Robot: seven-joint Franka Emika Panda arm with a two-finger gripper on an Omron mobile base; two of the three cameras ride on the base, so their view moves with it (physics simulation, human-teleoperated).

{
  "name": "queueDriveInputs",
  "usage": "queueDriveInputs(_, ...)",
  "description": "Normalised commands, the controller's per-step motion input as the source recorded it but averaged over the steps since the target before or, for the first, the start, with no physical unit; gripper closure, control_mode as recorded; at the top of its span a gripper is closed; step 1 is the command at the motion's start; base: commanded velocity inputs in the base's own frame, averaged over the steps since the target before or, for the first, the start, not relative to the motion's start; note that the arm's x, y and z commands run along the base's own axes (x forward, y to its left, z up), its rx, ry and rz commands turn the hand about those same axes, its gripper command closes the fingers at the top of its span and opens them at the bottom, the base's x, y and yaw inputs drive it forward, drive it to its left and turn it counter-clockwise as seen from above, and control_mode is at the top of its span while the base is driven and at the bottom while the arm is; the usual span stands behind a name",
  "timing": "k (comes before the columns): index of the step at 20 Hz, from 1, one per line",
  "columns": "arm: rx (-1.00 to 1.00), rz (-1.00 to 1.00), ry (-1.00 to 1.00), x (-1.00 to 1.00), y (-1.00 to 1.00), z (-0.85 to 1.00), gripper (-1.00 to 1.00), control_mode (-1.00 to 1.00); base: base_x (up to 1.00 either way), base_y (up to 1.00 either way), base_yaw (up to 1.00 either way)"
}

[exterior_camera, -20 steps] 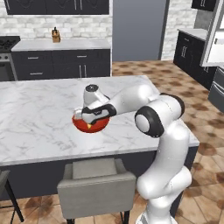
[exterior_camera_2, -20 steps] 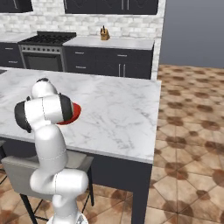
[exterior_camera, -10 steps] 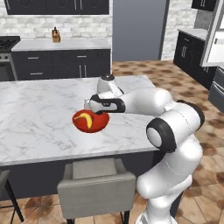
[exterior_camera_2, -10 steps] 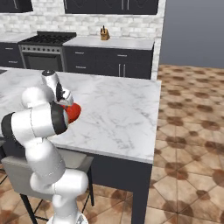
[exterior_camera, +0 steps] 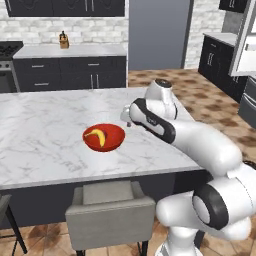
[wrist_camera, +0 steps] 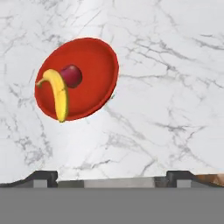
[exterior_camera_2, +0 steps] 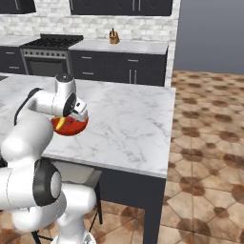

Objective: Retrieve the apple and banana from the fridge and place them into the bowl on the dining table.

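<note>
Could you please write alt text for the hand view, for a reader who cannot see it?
A red bowl on the white marble dining table holds a banana and a dark red apple, touching each other. The open gripper hangs above, empty.

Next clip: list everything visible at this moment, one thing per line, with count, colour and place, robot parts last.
Shallow glossy red bowl: one, red, on the marble table.
Curved yellow banana: one, yellow, lying in the bowl, tip over its rim.
Small dark red apple: one, dark red, in the bowl beside the banana.
White marble dining table: one, white with grey veins, centre of the room.
Grey chairs: two, grey, tucked at the table's near edge.
Dark cabinets with pale counter: one run, along the back wall.
Stove: one, dark, in the cabinet run.
White robot arm's gripper: one, dark fingertips, open, empty, above the table beside the bowl.
</note>
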Motion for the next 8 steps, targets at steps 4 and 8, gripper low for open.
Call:
queueDriveInputs(4, 0.25, -0.14, 0.01, -1.0, -0.95, 0.28, -1.0, -1.0, 0.0, 0.0, 0.0)
queueDriveInputs(8, 0.24, -0.12, 0.0, -1.0, -0.87, 0.39, -1.0, -1.0, 0.0, 0.0, 0.0)
